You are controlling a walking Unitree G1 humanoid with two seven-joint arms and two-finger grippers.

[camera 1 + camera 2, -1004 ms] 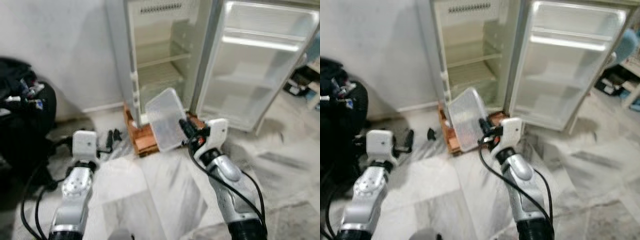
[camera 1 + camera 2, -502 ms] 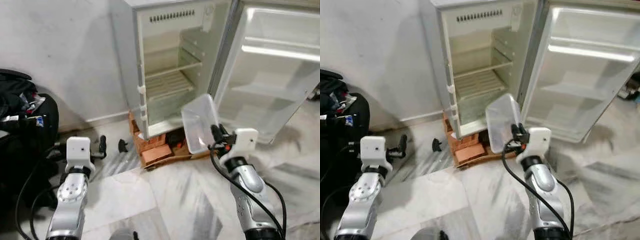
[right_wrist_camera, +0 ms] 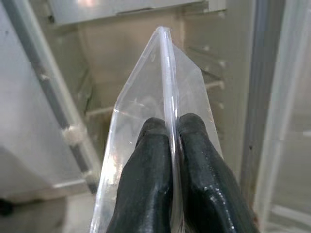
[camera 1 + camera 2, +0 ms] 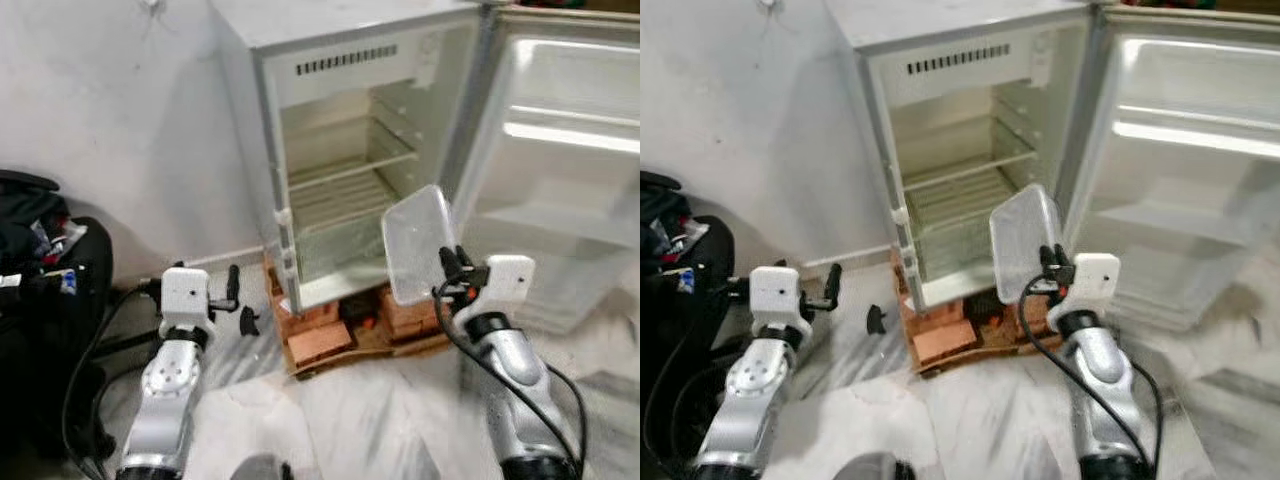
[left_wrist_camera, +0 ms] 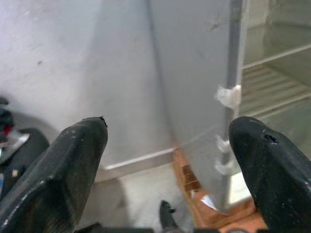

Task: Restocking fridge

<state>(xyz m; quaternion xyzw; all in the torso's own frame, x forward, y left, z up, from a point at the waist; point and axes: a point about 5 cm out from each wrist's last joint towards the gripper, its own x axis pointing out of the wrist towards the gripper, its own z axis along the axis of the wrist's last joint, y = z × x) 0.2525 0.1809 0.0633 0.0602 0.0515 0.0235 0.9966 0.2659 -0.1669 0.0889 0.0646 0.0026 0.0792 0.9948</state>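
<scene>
A small white fridge [image 4: 330, 40] stands open against the wall, its door [image 4: 565, 170] swung to the right and its wire shelves [image 4: 345, 185] bare. My right gripper [image 4: 450, 268] is shut on the rim of a clear plastic container [image 4: 418, 243], held upright in front of the fridge's lower opening. In the right wrist view the container [image 3: 163, 92] is edge-on between my fingertips [image 3: 153, 131]. My left gripper [image 4: 236, 295] is open and holds nothing, low beside the fridge's left side, with its fingers [image 5: 73, 160] spread wide.
The fridge rests on bricks and wooden blocks [image 4: 320, 340] on a marble floor [image 4: 380, 430]. A black bag [image 4: 45, 300] with cables sits at the far left against the white wall [image 4: 120, 130].
The camera has come closer to the fridge and risen, so the fridge now looms larger. The right gripper still carries the container, now nearer the fridge opening.
</scene>
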